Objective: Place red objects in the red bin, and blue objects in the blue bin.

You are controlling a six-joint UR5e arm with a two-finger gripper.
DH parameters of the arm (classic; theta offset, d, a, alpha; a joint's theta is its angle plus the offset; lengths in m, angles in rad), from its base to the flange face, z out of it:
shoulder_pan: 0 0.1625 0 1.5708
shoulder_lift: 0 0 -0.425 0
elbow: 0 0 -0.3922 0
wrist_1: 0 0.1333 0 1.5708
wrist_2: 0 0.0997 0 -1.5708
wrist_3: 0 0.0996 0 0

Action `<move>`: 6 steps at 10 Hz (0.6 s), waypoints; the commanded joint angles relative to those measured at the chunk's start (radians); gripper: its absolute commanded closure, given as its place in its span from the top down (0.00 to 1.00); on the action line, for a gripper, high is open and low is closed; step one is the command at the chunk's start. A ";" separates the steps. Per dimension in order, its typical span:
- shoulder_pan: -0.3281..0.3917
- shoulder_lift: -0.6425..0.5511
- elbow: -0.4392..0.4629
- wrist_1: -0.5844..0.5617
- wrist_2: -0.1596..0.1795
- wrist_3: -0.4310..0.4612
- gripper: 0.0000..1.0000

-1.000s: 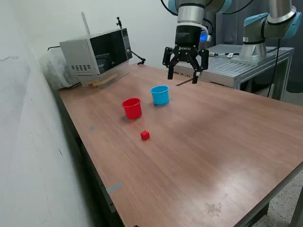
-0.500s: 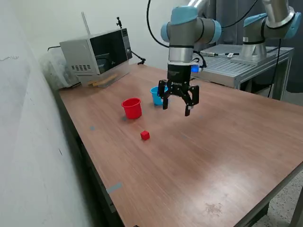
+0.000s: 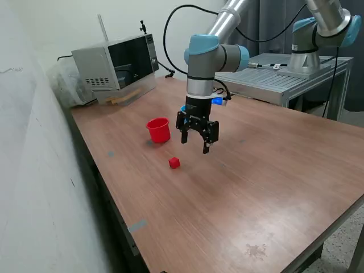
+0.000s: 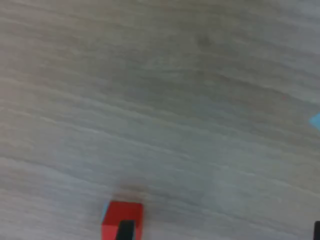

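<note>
A small red cube with sharp edges lies on the table of smooth brown wood grain, toward the edge by the white wall. Near it stands the round, tapered red cup of glossy plastic. The gripper points down at a slight tilt; its claw hangs spread and empty, just beside the cube.

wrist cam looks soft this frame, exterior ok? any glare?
Wrist view: blurred throughout, wood grain smeared, the red cube soft-edged and cut by the frame edge. Exterior view: sharp; gripper and red cup crisp, with mild sheen on the table.
</note>
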 commanded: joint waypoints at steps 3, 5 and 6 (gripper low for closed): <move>-0.014 0.056 -0.046 -0.042 0.000 0.006 1.00; -0.016 0.082 -0.072 -0.055 0.005 0.006 1.00; -0.017 0.094 -0.086 -0.064 0.005 0.006 1.00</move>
